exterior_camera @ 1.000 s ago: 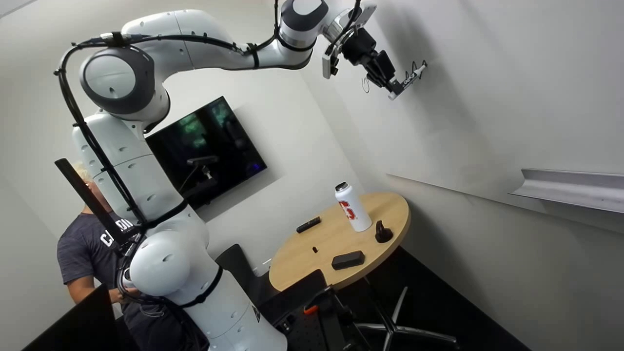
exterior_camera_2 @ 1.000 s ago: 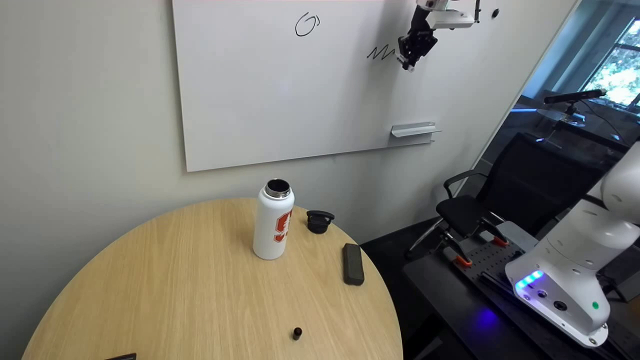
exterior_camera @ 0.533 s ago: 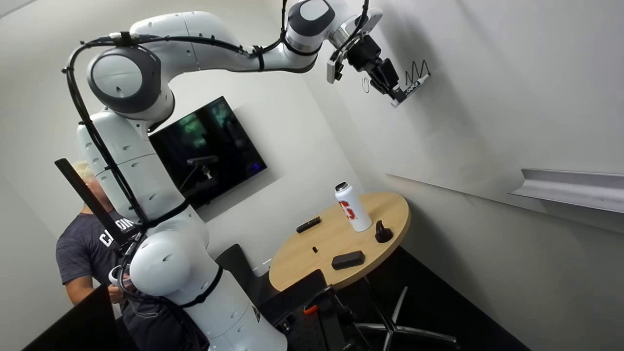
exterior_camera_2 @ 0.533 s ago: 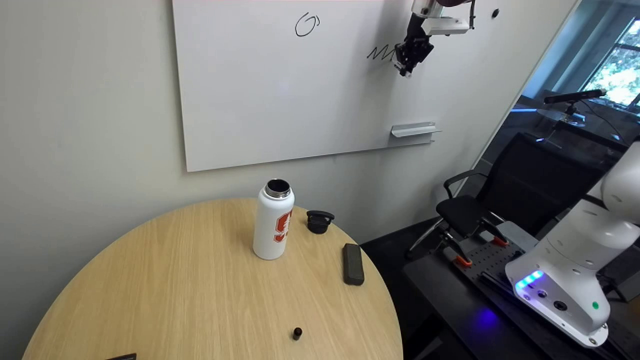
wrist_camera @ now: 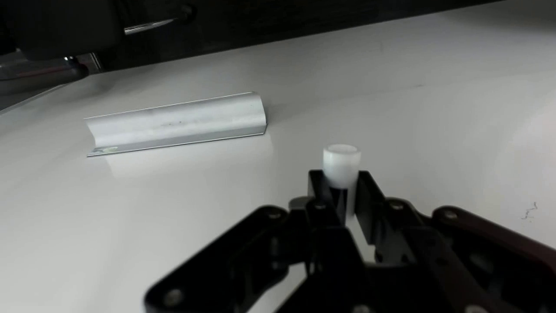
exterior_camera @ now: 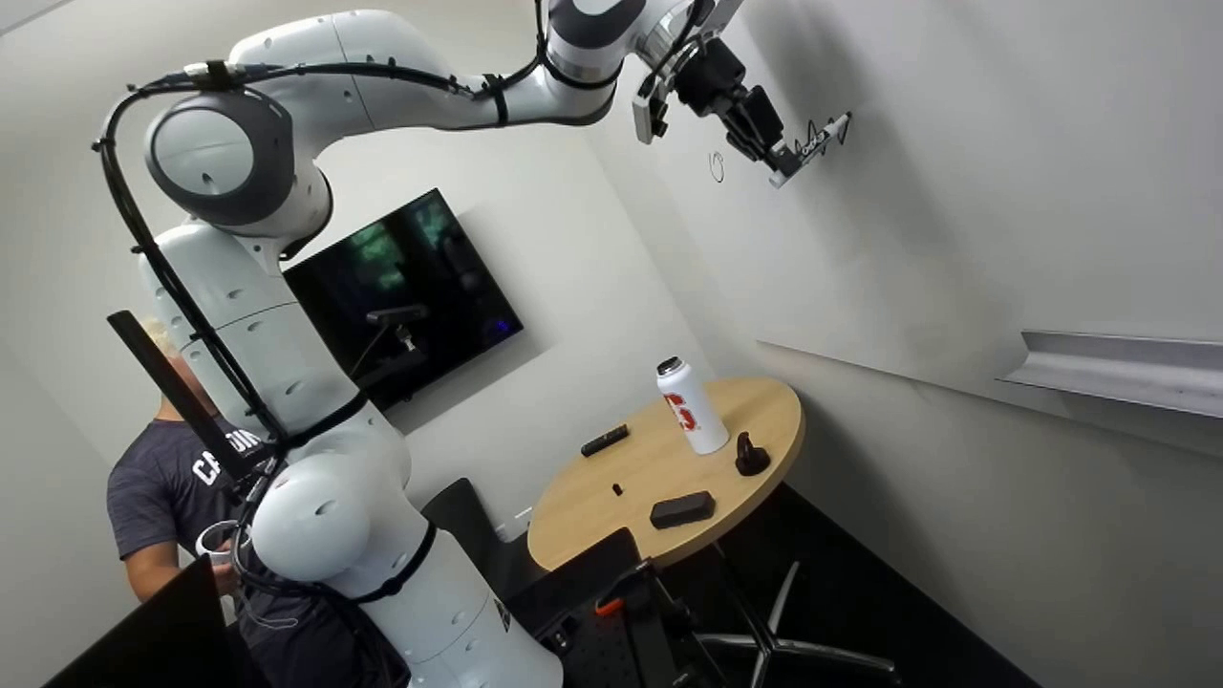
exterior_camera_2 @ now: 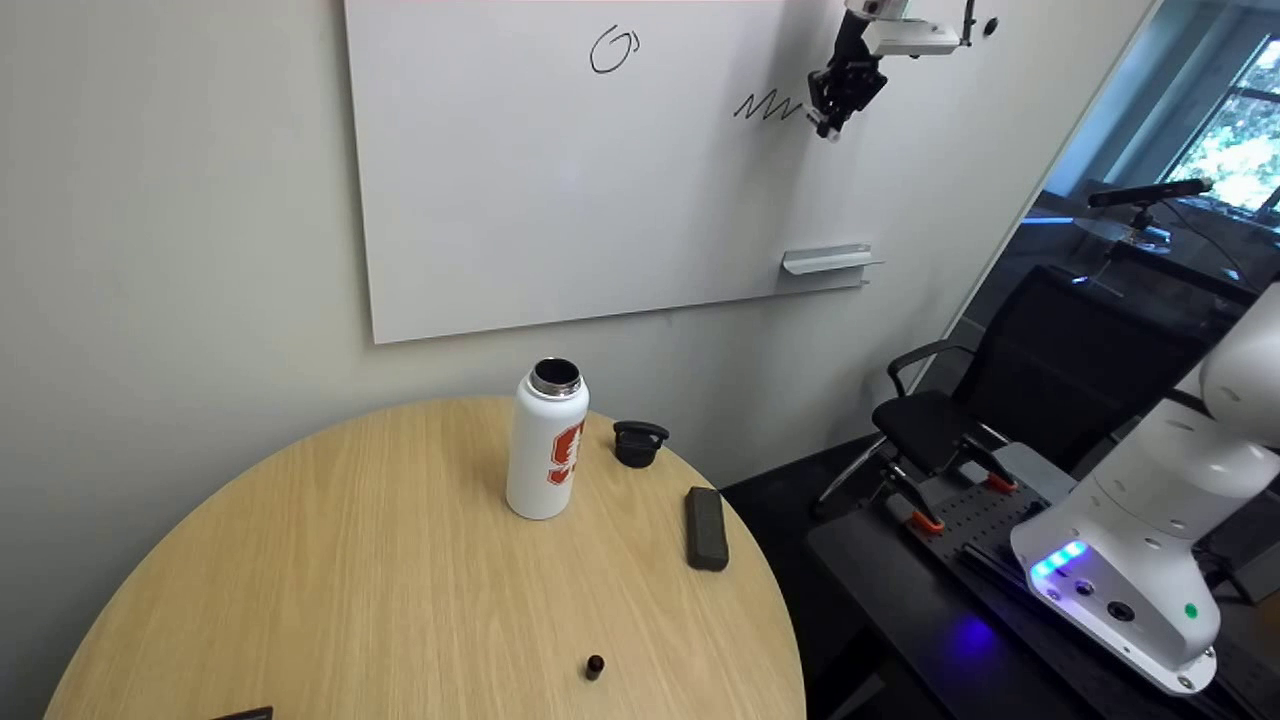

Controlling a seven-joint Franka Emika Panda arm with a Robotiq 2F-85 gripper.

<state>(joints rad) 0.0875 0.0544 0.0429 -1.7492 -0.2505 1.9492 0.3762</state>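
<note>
Wrist view: two jaws pinch one marker (wrist_camera: 342, 167), one metal ledge (wrist_camera: 178, 121) well apart.

Marker (wrist_camera: 342, 168) in pincer (wrist_camera: 341, 184), bottle (exterior_camera_2: 546, 442) on table (exterior_camera_2: 380, 560)

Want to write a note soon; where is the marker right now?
In both exterior views, the marker is right of centre near the top, gripped in the tool, close to the zigzag drawn on the whiteboard.
</note>
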